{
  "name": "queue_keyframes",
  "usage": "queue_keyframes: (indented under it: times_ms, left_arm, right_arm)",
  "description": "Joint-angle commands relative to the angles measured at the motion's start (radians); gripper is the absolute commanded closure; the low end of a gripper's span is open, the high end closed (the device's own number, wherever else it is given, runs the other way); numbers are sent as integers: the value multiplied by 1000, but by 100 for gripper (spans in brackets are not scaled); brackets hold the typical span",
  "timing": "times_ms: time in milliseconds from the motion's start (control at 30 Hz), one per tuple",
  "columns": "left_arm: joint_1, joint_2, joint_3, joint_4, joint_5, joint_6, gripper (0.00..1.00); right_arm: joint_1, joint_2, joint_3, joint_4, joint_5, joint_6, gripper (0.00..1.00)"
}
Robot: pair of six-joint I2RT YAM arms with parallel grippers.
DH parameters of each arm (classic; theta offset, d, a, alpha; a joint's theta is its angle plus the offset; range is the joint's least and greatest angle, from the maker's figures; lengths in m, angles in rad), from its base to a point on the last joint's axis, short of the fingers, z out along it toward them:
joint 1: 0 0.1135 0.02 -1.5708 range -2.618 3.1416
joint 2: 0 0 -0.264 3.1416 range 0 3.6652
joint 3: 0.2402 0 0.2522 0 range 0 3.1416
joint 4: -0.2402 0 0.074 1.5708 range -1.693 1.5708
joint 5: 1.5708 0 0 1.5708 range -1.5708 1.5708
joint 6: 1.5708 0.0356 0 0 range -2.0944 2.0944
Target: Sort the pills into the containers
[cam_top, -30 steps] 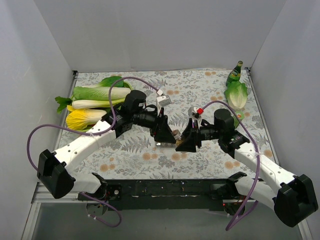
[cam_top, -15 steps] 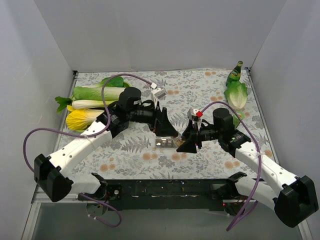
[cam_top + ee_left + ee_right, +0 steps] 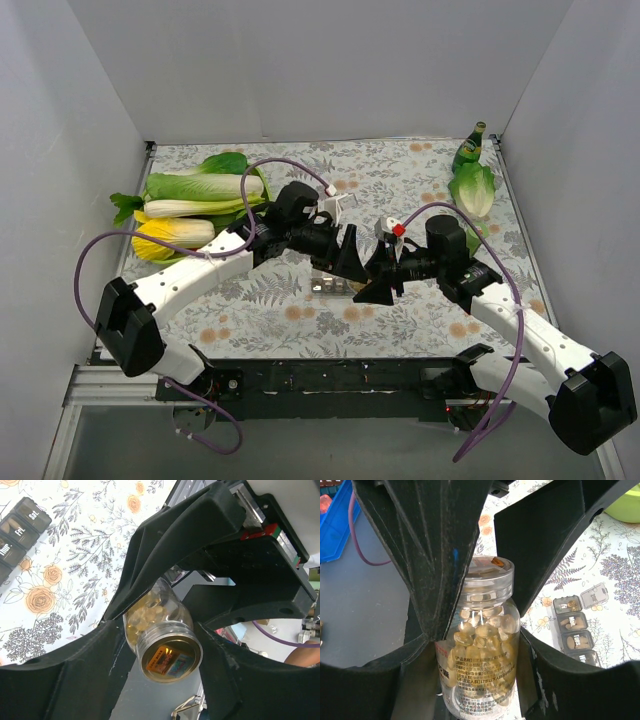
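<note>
A clear pill bottle (image 3: pixel 480 645) full of yellowish capsules is held in the air over the floral mat. My right gripper (image 3: pixel 477 652) is shut on its body; it also shows in the top view (image 3: pixel 377 282). My left gripper (image 3: pixel 167 650) comes from the opposite side, and its fingers are closing on both sides of the bottle's clear lid (image 3: pixel 170 659). In the top view my left gripper (image 3: pixel 352 262) meets the right one. The strip of containers (image 3: pixel 330 287) lies on the mat just below the grippers. Several compartments (image 3: pixel 575 630) hold pills. It also shows in the left wrist view (image 3: pixel 20 527).
Napa cabbages (image 3: pixel 200 185) and a yellow one (image 3: pixel 172 238) lie at the far left. A small green bottle (image 3: pixel 468 148) and a lettuce (image 3: pixel 472 190) are at the back right. Grey walls close in the left, back and right sides.
My left gripper has turned a little beside the bottle and now sits around its lid. My right gripper with the bottle has barely moved.
</note>
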Motion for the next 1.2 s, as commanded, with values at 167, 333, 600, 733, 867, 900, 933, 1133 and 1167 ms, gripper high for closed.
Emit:
queue_keyframes:
  times_ms: [167, 333, 600, 733, 867, 900, 933, 1133, 1167]
  left_arm:
    - [-42, 33, 88, -95, -37, 7, 59]
    - [-52, 48, 104, -121, -41, 8, 92]
    - [-52, 19, 85, -116, -70, -7, 100]
    - [-42, 1, 38, -93, -81, -38, 100]
    - [-24, -35, 4, -60, -75, -62, 100]
    - [-18, -41, -4, -49, -70, -66, 100]
    - [-7, -47, -10, -44, -67, -72, 100]
    - [30, -85, -50, -30, -60, -87, 100]
    - [34, -90, -56, -35, -63, -87, 100]
  right_arm:
    - [3, -10, 46, 10, 30, -17, 99]
    - [3, -13, 43, 8, 47, -23, 99]
    - [3, -16, 29, 16, 35, -17, 65]
    - [3, -17, 21, 19, 27, -20, 46]
    - [3, -19, 17, 16, 24, -25, 31]
    - [3, -19, 17, 16, 24, -28, 25]
    - [3, -19, 15, 14, 24, -29, 23]
    - [3, -19, 6, 13, 36, -34, 14]
    - [3, -19, 6, 10, 41, -39, 13]
